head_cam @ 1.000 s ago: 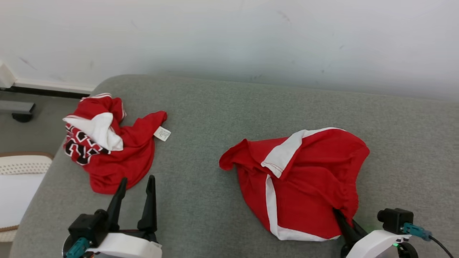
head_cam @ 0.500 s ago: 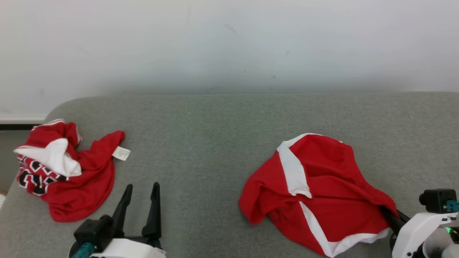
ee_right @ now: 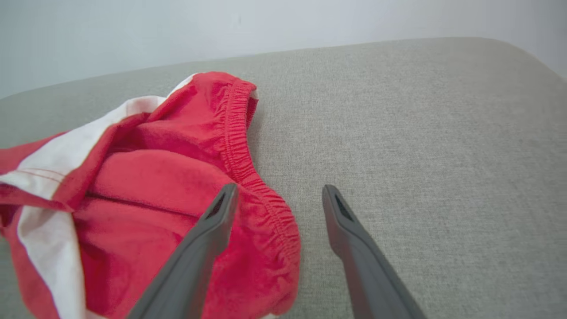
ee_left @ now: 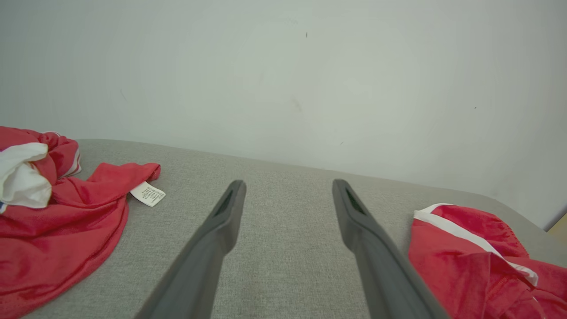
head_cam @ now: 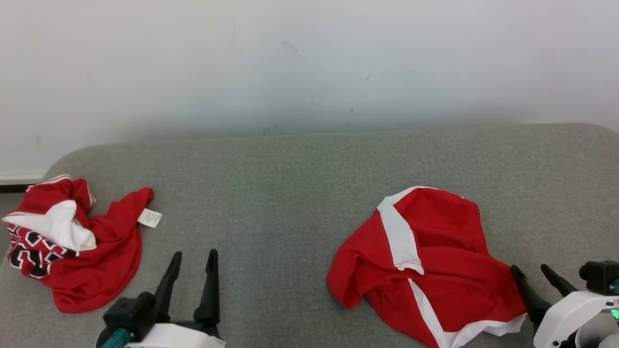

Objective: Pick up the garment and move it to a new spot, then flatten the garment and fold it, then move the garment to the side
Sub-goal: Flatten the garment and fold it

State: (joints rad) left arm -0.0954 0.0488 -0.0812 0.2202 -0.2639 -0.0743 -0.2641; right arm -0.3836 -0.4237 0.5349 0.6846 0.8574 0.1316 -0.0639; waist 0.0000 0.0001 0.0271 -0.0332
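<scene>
The garment (head_cam: 435, 261) is a pair of red shorts with white stripes, lying crumpled on the grey cushion (head_cam: 290, 193) at the right. My right gripper (head_cam: 529, 268) stands open at the garment's lower right edge. In the right wrist view the right gripper (ee_right: 280, 187) has its left finger over the garment (ee_right: 155, 177), whose elastic waistband curves into the gap between the fingers; nothing is pinched. My left gripper (head_cam: 195, 253) is open at the lower left, above bare cushion. In the left wrist view the left gripper (ee_left: 289, 182) points between the two red heaps, with the garment (ee_left: 465, 257) at the right.
A second crumpled red jersey (head_cam: 72, 251) with white and black lettering and a white tag lies at the cushion's left end, also seen as the jersey (ee_left: 57, 235) in the left wrist view. A pale wall (head_cam: 309, 58) rises behind the cushion. Bare cushion stretches between the heaps.
The right gripper carried the garment rightward, then opened and let go of it; the garment now lies loose. The head camera has turned right. The left gripper stays open.
</scene>
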